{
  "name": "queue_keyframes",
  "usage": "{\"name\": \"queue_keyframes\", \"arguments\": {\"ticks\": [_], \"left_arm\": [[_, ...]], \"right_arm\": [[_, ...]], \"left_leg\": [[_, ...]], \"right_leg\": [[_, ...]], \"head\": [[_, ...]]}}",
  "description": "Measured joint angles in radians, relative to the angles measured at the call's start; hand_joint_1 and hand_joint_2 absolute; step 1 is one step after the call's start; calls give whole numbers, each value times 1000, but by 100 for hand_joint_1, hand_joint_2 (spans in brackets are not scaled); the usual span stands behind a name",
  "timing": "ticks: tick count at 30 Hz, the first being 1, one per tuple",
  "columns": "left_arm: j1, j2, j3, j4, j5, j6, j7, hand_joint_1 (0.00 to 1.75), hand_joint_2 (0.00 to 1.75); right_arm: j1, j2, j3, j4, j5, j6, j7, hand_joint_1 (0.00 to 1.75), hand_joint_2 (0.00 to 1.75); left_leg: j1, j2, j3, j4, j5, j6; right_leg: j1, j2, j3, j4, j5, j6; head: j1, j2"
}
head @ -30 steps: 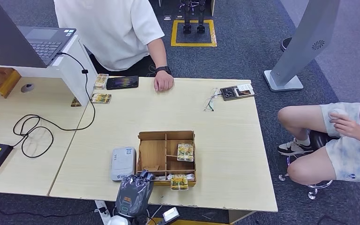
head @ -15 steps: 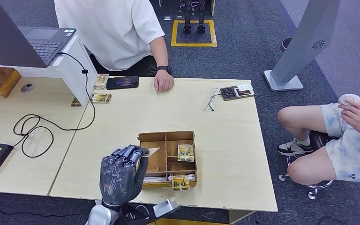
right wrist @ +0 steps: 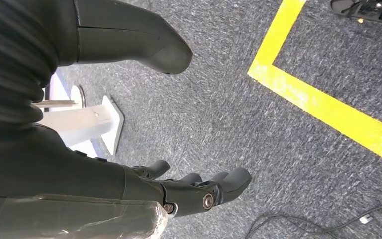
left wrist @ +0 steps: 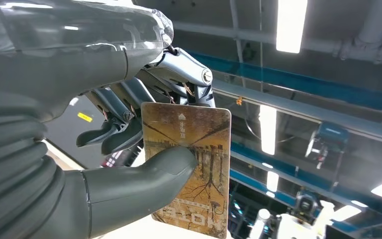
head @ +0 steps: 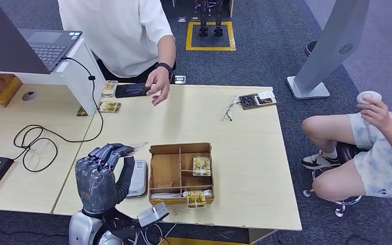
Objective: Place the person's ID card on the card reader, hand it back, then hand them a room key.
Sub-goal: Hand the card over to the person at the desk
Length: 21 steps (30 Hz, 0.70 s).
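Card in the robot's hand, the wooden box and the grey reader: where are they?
room key card [left wrist: 199, 159], left wrist view, on its printed face beside the thumb.
wooden tray [head: 166, 168], head view, on its bare left compartment floor.
card reader [head: 138, 176], head view, on its grey top.

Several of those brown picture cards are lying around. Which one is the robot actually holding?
The card pinched in the left robot hand, raised above the table edge. The others lie in the wooden tray or beside the phone.
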Motion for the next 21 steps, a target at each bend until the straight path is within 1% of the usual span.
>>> {"name": "queue_keyframes", "arguments": {"ticks": [7,13,15,17,21], "left_arm": [[-52,-1,19,19,-79,0,85,175,175],[-110,3,20,69,-139,0,230,175,175],[-132,5,19,97,-163,0,297,175,175],[-154,14,12,135,-188,0,386,175,175],[-199,51,-27,221,-208,0,549,175,175]], "right_arm": [[-5,0,5,0,12,3,3,0,175],[-9,0,14,0,12,12,5,0,175],[-10,0,17,0,11,13,6,0,175],[-12,0,18,0,10,13,6,0,175],[-14,0,23,0,9,15,7,0,175]], "left_leg": [[0,0,0,0,0,0],[0,0,0,0,0,0],[0,0,0,0,0,0],[0,0,0,0,0,0],[0,0,0,0,0,0]], "right_leg": [[0,0,0,0,0,0],[0,0,0,0,0,0],[0,0,0,0,0,0],[0,0,0,0,0,0],[0,0,0,0,0,0]], "head": [[0,0],[0,0],[0,0],[0,0],[0,0]]}}
